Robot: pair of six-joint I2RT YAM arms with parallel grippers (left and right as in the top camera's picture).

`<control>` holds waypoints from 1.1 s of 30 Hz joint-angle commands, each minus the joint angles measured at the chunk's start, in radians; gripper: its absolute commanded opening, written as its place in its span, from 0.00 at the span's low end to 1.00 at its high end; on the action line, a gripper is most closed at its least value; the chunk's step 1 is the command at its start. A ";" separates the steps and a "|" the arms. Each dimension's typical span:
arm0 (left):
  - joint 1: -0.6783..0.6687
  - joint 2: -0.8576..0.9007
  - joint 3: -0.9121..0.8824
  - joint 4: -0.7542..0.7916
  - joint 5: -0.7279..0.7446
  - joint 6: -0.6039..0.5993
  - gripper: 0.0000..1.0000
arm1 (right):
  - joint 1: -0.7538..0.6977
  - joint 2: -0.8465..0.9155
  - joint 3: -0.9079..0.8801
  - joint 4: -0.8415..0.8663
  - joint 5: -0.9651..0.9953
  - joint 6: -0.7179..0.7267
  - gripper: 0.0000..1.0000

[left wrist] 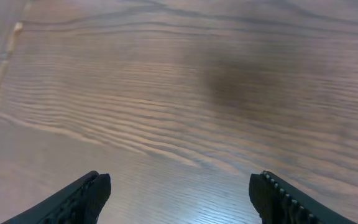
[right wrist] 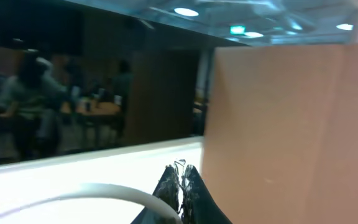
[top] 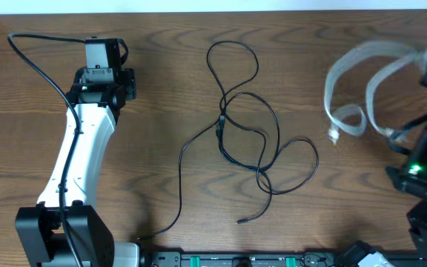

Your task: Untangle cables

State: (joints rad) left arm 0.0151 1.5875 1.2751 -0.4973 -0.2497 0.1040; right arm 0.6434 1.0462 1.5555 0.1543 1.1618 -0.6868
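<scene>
- The black cables [top: 222, 127] lie looped over each other at the centre of the bench [top: 161, 89].
- At 3 o'clock, the right hand [right wrist: 180, 177], pinched shut, holds the white cable [top: 347, 61] raised clear.
- At 10 o'clock, the left hand [left wrist: 179, 183] hovers wide open, empty.
- The white cable looks to be coming free; next, probably, set it aside and part the black pair.

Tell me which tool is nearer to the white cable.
Right. The right tool is shut on the white cable; the left tool hovers open over bare table, far across from it.

Left gripper [left wrist: 179, 190] splayed wide, pointing down; right gripper [right wrist: 181, 180] aloft — pinched on white cable [right wrist: 98, 188].
</scene>
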 commanded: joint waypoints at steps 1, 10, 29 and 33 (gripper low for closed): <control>0.002 -0.013 0.004 0.002 0.119 -0.012 0.77 | -0.050 0.001 0.002 -0.001 0.068 -0.025 0.01; 0.002 -0.013 0.004 0.010 0.134 -0.012 0.74 | -0.386 0.040 0.002 -0.101 0.164 0.167 0.01; 0.002 -0.013 0.004 0.007 0.134 -0.012 0.70 | -1.103 0.404 0.002 -0.315 -0.412 0.466 0.01; 0.002 -0.013 0.004 0.008 0.134 -0.012 0.68 | -1.223 0.504 0.002 -0.303 -0.559 0.471 0.01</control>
State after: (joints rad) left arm 0.0151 1.5875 1.2751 -0.4900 -0.1246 0.1009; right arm -0.5213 1.5063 1.5551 -0.1570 0.7631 -0.2455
